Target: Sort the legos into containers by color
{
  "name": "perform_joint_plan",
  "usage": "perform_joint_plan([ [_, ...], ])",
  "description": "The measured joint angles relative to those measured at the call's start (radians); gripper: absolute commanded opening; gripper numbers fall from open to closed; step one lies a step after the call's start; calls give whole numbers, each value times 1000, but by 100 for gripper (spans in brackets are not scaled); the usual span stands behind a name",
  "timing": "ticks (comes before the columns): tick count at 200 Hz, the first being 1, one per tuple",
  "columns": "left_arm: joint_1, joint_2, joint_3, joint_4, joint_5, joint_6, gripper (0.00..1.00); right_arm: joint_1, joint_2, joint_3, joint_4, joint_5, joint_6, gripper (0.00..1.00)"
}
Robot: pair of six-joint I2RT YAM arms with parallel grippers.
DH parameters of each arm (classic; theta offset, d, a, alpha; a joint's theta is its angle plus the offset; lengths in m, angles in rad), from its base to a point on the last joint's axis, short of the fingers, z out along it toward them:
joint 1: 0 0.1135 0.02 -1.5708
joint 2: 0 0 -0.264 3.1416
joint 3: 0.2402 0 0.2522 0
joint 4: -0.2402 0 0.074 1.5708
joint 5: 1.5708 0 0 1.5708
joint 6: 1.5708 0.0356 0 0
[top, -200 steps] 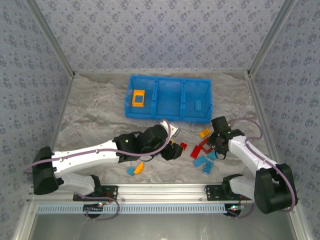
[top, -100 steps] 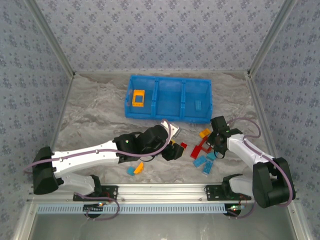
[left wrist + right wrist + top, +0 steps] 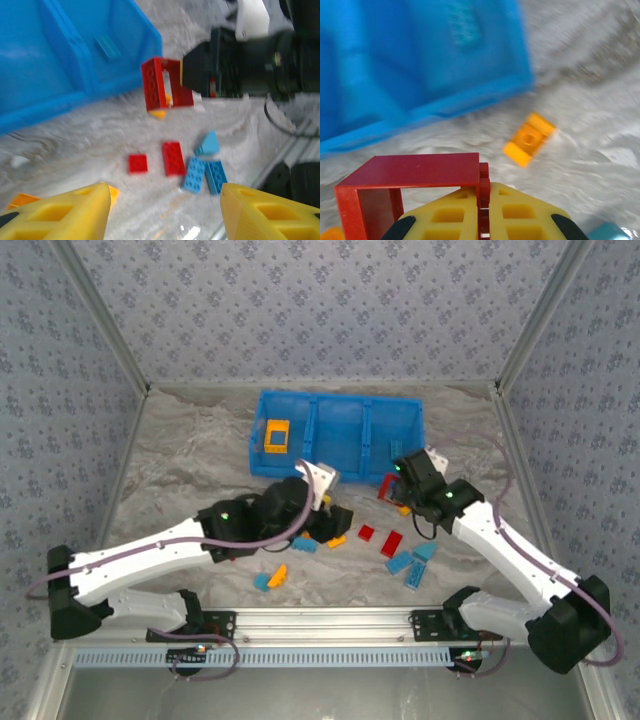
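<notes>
A blue three-compartment bin (image 3: 338, 398) sat at the table's (image 3: 200, 470) far side, with an orange brick (image 3: 277, 435) in its left compartment. Just in front of the bin's right end, the right gripper (image 3: 483, 200) pinched one wall of a red frame brick (image 3: 415, 172). The left gripper (image 3: 165, 205) hung with its fingers spread and empty above small loose bricks (image 3: 172, 158).

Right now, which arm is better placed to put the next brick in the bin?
Right. The right gripper is shut on the red frame brick, just in front of the bin. The left gripper hangs open, nothing between its fingers, above loose bricks.
</notes>
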Motion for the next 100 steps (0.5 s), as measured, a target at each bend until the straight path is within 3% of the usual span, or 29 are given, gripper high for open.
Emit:
perform_joint_plan([
  [38,203,-31,79,-64,-6,-10,63,95,320,323,40,30,-125,12],
  [69,380,19,124,-97,20,-28,64,74,610,565,54,18,-208,11],
  [100,469,121,169,-99,52,-31,63,31,848,803,39,-11,-262,10],
])
